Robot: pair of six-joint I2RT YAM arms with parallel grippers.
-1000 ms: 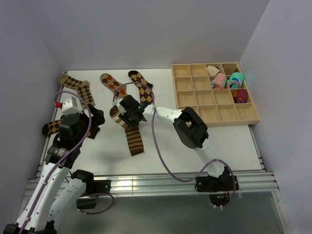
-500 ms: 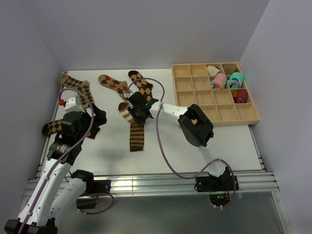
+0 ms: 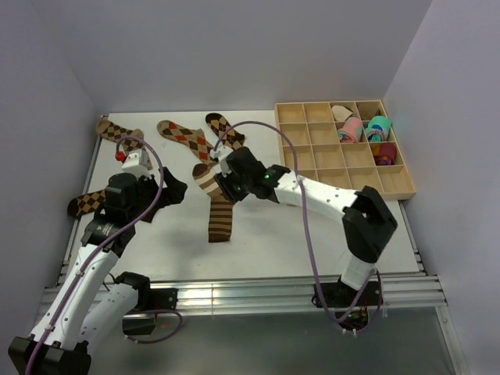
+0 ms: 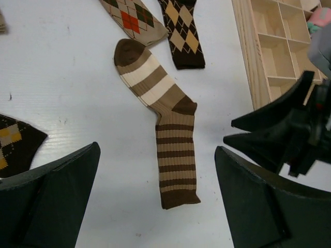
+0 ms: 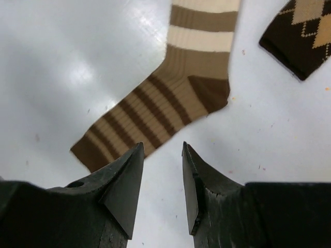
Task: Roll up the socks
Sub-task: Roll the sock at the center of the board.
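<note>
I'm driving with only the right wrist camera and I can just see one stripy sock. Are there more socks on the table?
Observer: Yes. Besides the striped sock, three argyle socks lie flat along the far edge. A fourth argyle sock is partly hidden by the left arm.
Operator: Is the other gripper holding something?
Observer: No. The left gripper is wide open and empty.
Operator: What's over on the right?
Observer: A wooden tray of compartments, with pink and teal bundles in its far right ones.
</note>
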